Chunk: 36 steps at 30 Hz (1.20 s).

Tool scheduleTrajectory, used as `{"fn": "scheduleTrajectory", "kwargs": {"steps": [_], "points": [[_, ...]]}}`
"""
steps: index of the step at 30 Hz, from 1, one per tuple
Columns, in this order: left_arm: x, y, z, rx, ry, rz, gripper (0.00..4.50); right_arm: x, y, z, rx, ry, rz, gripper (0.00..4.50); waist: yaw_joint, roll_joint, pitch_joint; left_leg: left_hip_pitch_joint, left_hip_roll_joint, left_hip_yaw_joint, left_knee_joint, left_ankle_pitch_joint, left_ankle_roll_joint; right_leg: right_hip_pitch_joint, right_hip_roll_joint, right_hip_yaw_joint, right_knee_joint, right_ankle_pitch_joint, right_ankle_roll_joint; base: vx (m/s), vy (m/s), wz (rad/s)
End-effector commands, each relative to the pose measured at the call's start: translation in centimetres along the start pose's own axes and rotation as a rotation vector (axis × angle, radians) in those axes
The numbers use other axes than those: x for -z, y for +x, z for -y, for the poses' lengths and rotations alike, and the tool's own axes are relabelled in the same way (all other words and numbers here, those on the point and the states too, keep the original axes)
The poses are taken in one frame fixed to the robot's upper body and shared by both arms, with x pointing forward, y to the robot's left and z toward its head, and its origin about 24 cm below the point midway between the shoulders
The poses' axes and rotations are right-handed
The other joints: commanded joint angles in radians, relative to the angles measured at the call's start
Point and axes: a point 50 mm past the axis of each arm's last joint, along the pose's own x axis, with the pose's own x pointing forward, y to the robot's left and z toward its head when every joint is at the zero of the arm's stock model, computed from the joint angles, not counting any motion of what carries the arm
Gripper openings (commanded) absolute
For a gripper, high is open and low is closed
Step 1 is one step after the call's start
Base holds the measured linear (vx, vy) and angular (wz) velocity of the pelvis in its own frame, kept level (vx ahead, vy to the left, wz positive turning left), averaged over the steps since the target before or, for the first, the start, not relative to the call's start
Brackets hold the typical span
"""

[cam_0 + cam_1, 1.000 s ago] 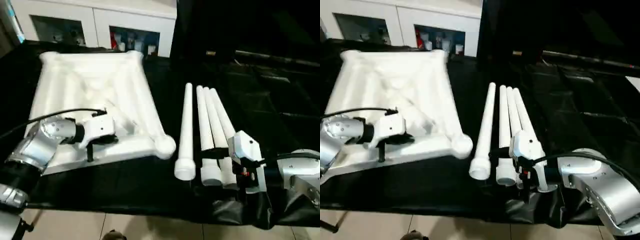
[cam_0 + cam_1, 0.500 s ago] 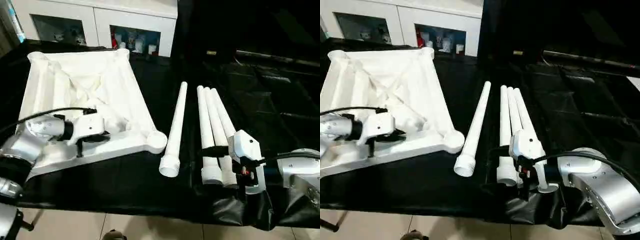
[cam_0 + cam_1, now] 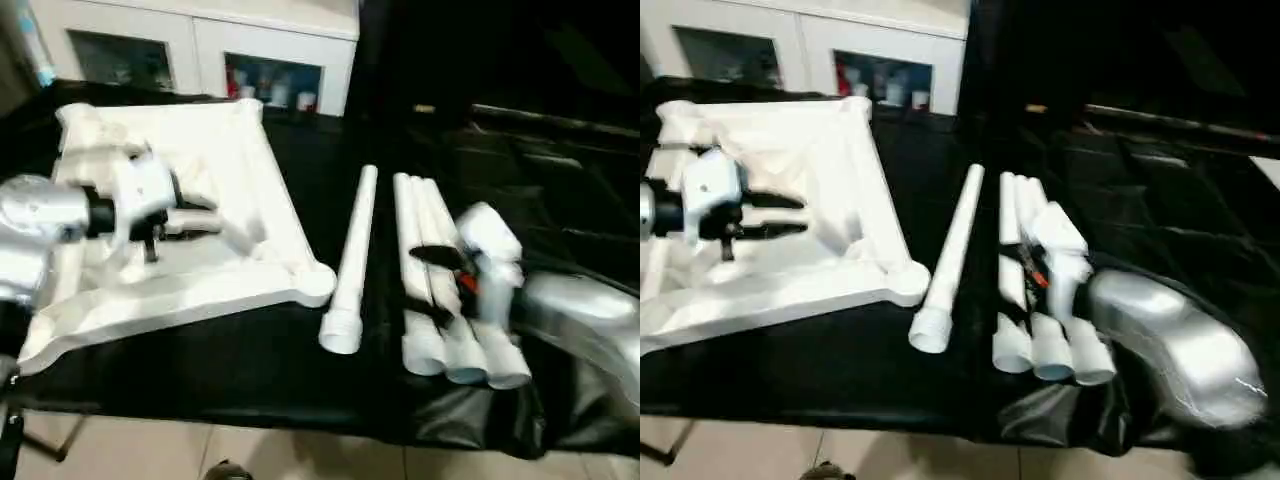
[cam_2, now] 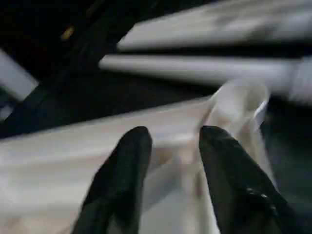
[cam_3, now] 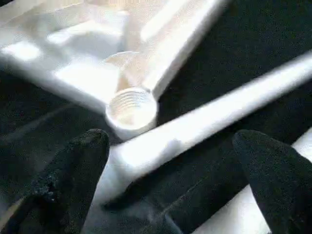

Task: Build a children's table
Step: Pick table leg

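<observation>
The white tabletop (image 3: 190,230) lies upside down on the left part of the black-draped counter (image 3: 250,370), ribbed side up, with a round corner socket (image 3: 316,283) at its near right corner. The left pincer (image 3: 775,217) hangs over the middle of the tabletop, its two black fingers (image 4: 124,170) spread a little with nothing between them; in the left wrist view they point toward the tabletop's right edge and a corner socket. Just right of that near right socket lies a single leg (image 3: 350,262), running from near to far, its wide end near. Further right, a little apart, three more legs (image 3: 430,290) lie side by side, touching. The right pincer (image 3: 440,275) is over these three, its fingers (image 5: 73,165) spread wide and empty; the right wrist view looks across the single leg (image 5: 195,126) to the threaded socket (image 5: 131,109).
</observation>
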Motion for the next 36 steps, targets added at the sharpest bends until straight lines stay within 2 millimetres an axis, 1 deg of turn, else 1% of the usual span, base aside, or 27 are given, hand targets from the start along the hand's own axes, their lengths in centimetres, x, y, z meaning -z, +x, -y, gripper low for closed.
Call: {"fn": "scheduleTrajectory", "kwargs": {"steps": [1, 2, 3, 4, 5, 6, 7, 8, 9, 10, 11, 12, 13, 14, 16, 17, 18, 19, 20, 22, 24, 25, 26, 30, 32, 33, 36], "points": [[0.3, 0.9, 1.2, 0.02, -0.034, 0.007, 2.38, -0.2, 1.2, 1.3, 0.1, 0.081, -0.033, 4.5, -0.001, 0.024, -0.072, 0.016, 0.031, 0.0, -0.065, -0.036, -0.049, 0.039, -0.081, 0.05, -0.062, 0.131, -0.231, 0.0, 0.0, 0.0], [0.4, 1.9, 2.1, 0.023, -0.057, 0.028, 2.38, -1.0, 2.8, 1.9, 0.143, 0.147, -0.023, 4.5, -0.008, 0.026, -0.069, 0.014, 0.028, 0.001, -0.069, -0.032, -0.052, 0.035, -0.077, 0.049, -0.063, 0.138, -0.232, 0.0, 0.0, 0.0], [0.4, 1.9, 2.1, 0.023, -0.057, 0.028, 2.43, -1.0, 2.8, 1.9, 0.143, 0.147, -0.023, 4.5, -0.012, 0.019, -0.072, 0.012, 0.026, 0.002, -0.069, -0.037, -0.065, 0.042, -0.076, 0.048, -0.066, 0.123, -0.232, 0.0, 0.0, 0.0], [0.3, 3.2, 3.4, 0.042, -0.082, 0.048, 2.56, -2.3, 4.8, 2.3, 0.166, 0.239, -0.012, 4.5, -0.008, 0.019, -0.076, 0.014, 0.027, 0.004, -0.065, -0.02, -0.066, 0.044, -0.076, 0.05, -0.063, 0.152, -0.228, 0.0, 0.0, 0.0], [0.3, 3.2, 3.4, 0.042, -0.082, 0.049, 2.7, -2.3, 4.9, 2.3, 0.166, 0.24, -0.012, 4.5, -0.015, 0.009, -0.073, 0.007, 0.026, 0.004, -0.068, -0.004, -0.055, 0.042, -0.076, 0.05, -0.057, 0.168, -0.237, 0.0, 0.0, 0.0], [0.3, 3.7, 3.8, 0.051, -0.082, 0.048, 2.82, -2.8, 5.5, 2.5, 0.171, 0.275, -0.007, 4.5, -0.008, 0.014, -0.075, 0.014, 0.028, 0.009, -0.064, 0.005, -0.056, 0.041, -0.072, 0.051, -0.061, 0.185, -0.222, 0.0, 0.0, 0.0], [0.2, 3.9, 4.0, 0.055, -0.084, 0.043, 2.88, -3.2, 6.0, 2.5, 0.171, 0.293, -0.011, 4.5, -0.012, 0.009, -0.074, 0.014, 0.027, 0.011, -0.065, 0.016, -0.051, 0.039, -0.067, 0.051, -0.059, 0.22, -0.217, 0.0, 0.0, 0.0], [0.0, 4.1, 4.4, 0.065, -0.092, 0.038, 2.93, -3.4, 6.7, 2.7, 0.194, 0.291, -0.038, 4.5, -0.013, 0.003, -0.075, 0.015, 0.028, 0.012, -0.064, 0.015, -0.052, 0.039, -0.067, 0.05, -0.058, 0.222, -0.217, 0.0, 0.0, 0.0], [0.0, 4.1, 4.5, 0.066, -0.093, 0.037, 3.02, -3.4, 6.8, 2.7, 0.197, 0.288, -0.045, 4.5, -0.012, 0.007, -0.074, 0.013, 0.026, 0.012, -0.065, 0.019, -0.055, 0.042, -0.067, 0.05, -0.059, 0.215, -0.211, 0.0, 0.0, 0.0], [-0.3, 4.1, 4.9, 0.073, -0.102, 0.029, 3.02, -3.4, 7.4, 2.8, 0.228, 0.266, -0.116, 4.5, -0.011, 0.0, -0.074, 0.014, 0.027, 0.014, -0.063, 0.024, -0.052, 0.041, -0.066, 0.052, -0.06, 0.223, -0.205, 0.0, 0.0, 0.0], [-0.4, 4.0, 4.9, 0.074, -0.103, 0.027, 3.26, -3.4, 7.6, 2.8, 0.228, 0.267, -0.125, 4.5, -0.015, 0.005, -0.075, 0.011, 0.026, 0.011, -0.065, 0.037, -0.056, 0.043, -0.064, 0.049, -0.056, 0.233, -0.201, 0.0, 0.0, 0.0], [-0.5, 3.9, 5.1, 0.079, -0.109, 0.02, 3.32, -3.4, 8.0, 2.7, 0.222, 0.274, -0.156, 4.5, -0.015, -0.007, -0.076, 0.01, 0.026, 0.013, -0.062, 0.046, -0.055, 0.044, -0.064, 0.05, -0.054, 0.242, -0.195, 0.0, 0.0, 0.0], [-0.6, 3.8, 5.3, 0.077, -0.11, 0.015, 3.33, -3.4, 8.3, 2.7, 0.216, 0.278, -0.173, 4.5, -0.013, -0.007, -0.075, 0.013, 0.026, 0.016, -0.063, 0.046, -0.056, 0.042, -0.064, 0.05, -0.058, 0.239, -0.187, 0.0, 0.0, 0.0], [-0.6, 3.8, 5.3, 0.077, -0.11, 0.015, 3.39, -3.4, 8.3, 2.7, 0.216, 0.278, -0.173, 4.5, -0.014, -0.005, -0.074, 0.012, 0.026, 0.013, -0.064, 0.047, -0.058, 0.042, -0.064, 0.05, -0.056, 0.24, -0.184, 0.0, 0.0, 0.0], [-0.8, 3.5, 5.6, 0.081, -0.101, -0.004, 3.68, -3.0, 8.8, 2.6, 0.205, 0.282, -0.243, 4.5, -0.015, -0.016, -0.074, 0.013, 0.026, 0.014, -0.066, 0.039, -0.065, 0.042, -0.063, 0.048, -0.059, 0.23, -0.174, 0.0, 0.0, 0.0], [-0.8, 3.5, 5.6, 0.081, -0.101, -0.004, 3.68, -3.0, 8.8, 2.6, 0.205, 0.282, -0.243, 4.5, -0.017, -0.013, -0.074, 0.014, 0.027, 0.013, -0.065, 0.031, -0.069, 0.041, -0.064, 0.048, -0.057, 0.219, -0.176, 0.0, 0.0, 0.0], [-1.0, 3.4, 5.8, 0.084, -0.1, -0.012, 3.77, -2.7, 9.1, 2.5, 0.202, 0.28, -0.282, 4.5, -0.017, -0.014, -0.072, 0.014, 0.028, 0.014, -0.066, 0.018, -0.074, 0.039, -0.065, 0.048, -0.059, 0.194, -0.173, 0.0, 0.0, 0.0], [-1.1, 3.3, 6.0, 0.09, -0.102, -0.02, 3.81, -2.4, 9.4, 2.4, 0.195, 0.286, -0.316, 4.5, -0.017, -0.019, -0.071, 0.014, 0.029, 0.015, -0.067, 0.015, -0.076, 0.039, -0.065, 0.049, -0.061, 0.185, -0.172, 0.0, 0.0, 0.0], [-1.2, 3.3, 6.0, 0.09, -0.103, -0.021, 3.92, -2.3, 9.5, 2.4, 0.193, 0.287, -0.322, 4.5, -0.018, -0.015, -0.072, 0.015, 0.03, 0.014, -0.066, 0.01, -0.082, 0.038, -0.067, 0.048, -0.059, 0.178, -0.174, 0.0, 0.0, 0.0], [-1.3, 3.2, 6.1, 0.089, -0.101, -0.032, 4.17, -2.1, 9.8, 2.2, 0.174, 0.302, -0.337, 4.5, -0.018, -0.017, -0.07, 0.015, 0.03, 0.015, -0.066, 0.002, -0.09, 0.036, -0.066, 0.049, -0.06, 0.179, -0.172, 0.0, 0.0, 0.0], [-1.3, 3.1, 6.2, 0.088, -0.1, -0.045, 4.2, -1.7, 10.1, 2.0, 0.148, 0.316, -0.357, 4.5, -0.017, -0.018, -0.071, 0.016, 0.03, 0.015, -0.066, 0.004, -0.092, 0.036, -0.065, 0.05, -0.059, 0.189, -0.169, 0.0, 0.0, 0.0], [-1.3, 3.1, 6.3, 0.088, -0.101, -0.048, 4.28, -1.6, 10.2, 1.9, 0.143, 0.319, -0.364, 4.5, -0.016, -0.014, -0.071, 0.015, 0.03, 0.015, -0.066, 0.003, -0.093, 0.035, -0.066, 0.049, -0.059, 0.191, -0.171, 0.0, 0.0, 0.0], [-1.3, 3.0, 6.3, 0.089, -0.102, -0.054, 4.4, -1.4, 10.3, 1.7, 0.132, 0.324, -0.378, 4.5, -0.016, -0.015, -0.071, 0.015, 0.03, 0.015, -0.066, 0.002, -0.095, 0.035, -0.065, 0.049, -0.059, 0.191, -0.171, 0.0, 0.0, 0.0], [-1.4, 3.1, 6.4, 0.091, -0.103, -0.064, 4.4, -0.2, 10.9, 1.4, 0.129, 0.317, -0.436, 4.5, -0.017, -0.016, -0.071, 0.014, 0.03, 0.015, -0.066, -0.004, -0.101, 0.036, -0.066, 0.05, -0.06, 0.179, -0.175, 0.0, 0.0, 0.0], [-1.4, 3.1, 6.5, 0.093, -0.103, -0.066, 4.4, 0.1, 10.9, 1.4, 0.133, 0.313, -0.447, 4.5, -0.017, -0.015, -0.071, 0.014, 0.03, 0.014, -0.066, -0.004, -0.101, 0.036, -0.067, 0.049, -0.059, 0.179, -0.177, 0.0, 0.0, 0.0], [-1.4, 3.1, 6.5, 0.096, -0.103, -0.069, 4.4, 0.6, 10.9, 1.5, 0.138, 0.312, -0.461, 4.5, -0.017, -0.011, -0.072, 0.014, 0.03, 0.014, -0.065, 0.001, -0.103, 0.036, -0.066, 0.049, -0.059, 0.189, -0.178, 0.0, 0.0, 0.0], [-1.6, 3.0, 6.5, 0.096, -0.098, -0.073, 4.4, 1.4, 10.7, 1.8, 0.148, 0.322, -0.485, 4.5, -0.017, -0.015, -0.072, 0.013, 0.03, 0.015, -0.065, 0.005, -0.1, 0.037, -0.066, 0.049, -0.058, 0.199, -0.18, 0.0, 0.0, 0.0]]}}
